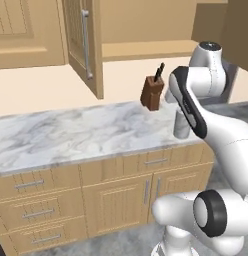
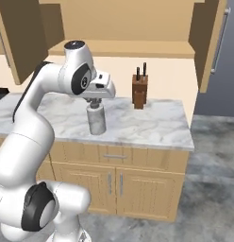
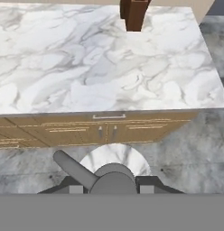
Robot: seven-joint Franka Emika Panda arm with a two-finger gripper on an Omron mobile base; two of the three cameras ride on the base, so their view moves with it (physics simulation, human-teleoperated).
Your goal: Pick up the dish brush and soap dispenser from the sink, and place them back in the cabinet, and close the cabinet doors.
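Your gripper [image 2: 96, 103] is clamped on the pump neck of the soap dispenser [image 2: 96, 121], carried over the marble counter [image 2: 152, 124]; it's rigid, smooth and top-held, so expect swinging or slipping.

The desk [image 2: 152, 125] is white marble veined in grey. At centre frame in the right base view, the soap dispenser [image 2: 96, 119] is grey-white and marbled, with a dark pump top. The knife block [image 2: 139, 94] is brown with black handles. The cabinet doors [image 1: 85, 45] and drawer fronts [image 1: 38, 210] are light tan with silver handles.
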